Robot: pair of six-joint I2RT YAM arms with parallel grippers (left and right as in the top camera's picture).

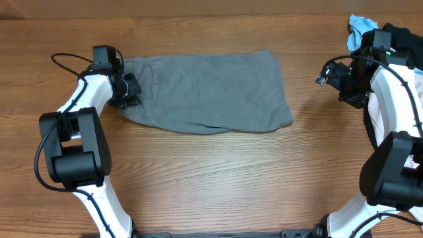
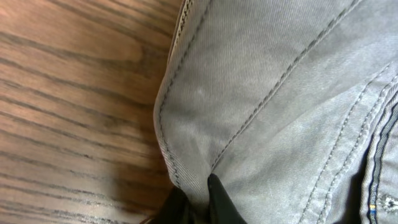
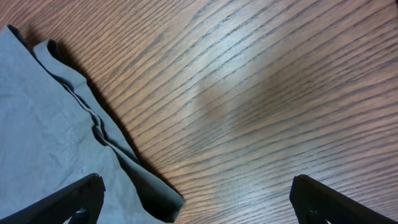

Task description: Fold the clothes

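Observation:
The clothes, a pair of grey shorts, lie spread flat across the middle of the wooden table. My left gripper sits at their left end. In the left wrist view its black fingertips are shut on a pinch of the stitched grey fabric at the edge of the shorts. My right gripper hangs just beyond the shorts' right end, apart from them. Seen from the right wrist, the right gripper is wide open over bare wood, and the shorts' corner lies beside its left finger.
A small light-blue cloth and a dark item lie at the back right corner. A pale garment shows beside the right arm. Bare wood runs along the front of the table.

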